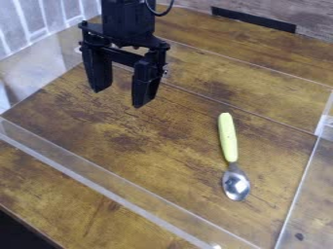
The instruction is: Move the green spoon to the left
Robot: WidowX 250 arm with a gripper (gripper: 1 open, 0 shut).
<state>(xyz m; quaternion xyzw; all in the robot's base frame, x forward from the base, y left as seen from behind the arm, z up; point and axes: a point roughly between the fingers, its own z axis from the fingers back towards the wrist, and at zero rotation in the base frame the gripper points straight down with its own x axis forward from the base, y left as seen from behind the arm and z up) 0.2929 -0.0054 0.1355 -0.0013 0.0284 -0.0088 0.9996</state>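
Green spoon (231, 156) on wooden table (117, 136), claw (120, 86) well apart (spread wide, empty).

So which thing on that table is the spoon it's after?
Start at the wooden table and look toward its right side, away from the black tool hanging open at upper left. The green spoon lies flat there alone, with a yellow-green handle and shiny silver bowl nearest you.

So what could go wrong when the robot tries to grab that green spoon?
1. The green spoon lies flat on the wooden table, and its handle is slim. The open gripper might close beside it and miss, or scrape the wood.
2. The gripper is away from the spoon, up and to the left in the picture, so it must line up well first.
3. A clear wall rings the area; a sliding spoon could bump it.
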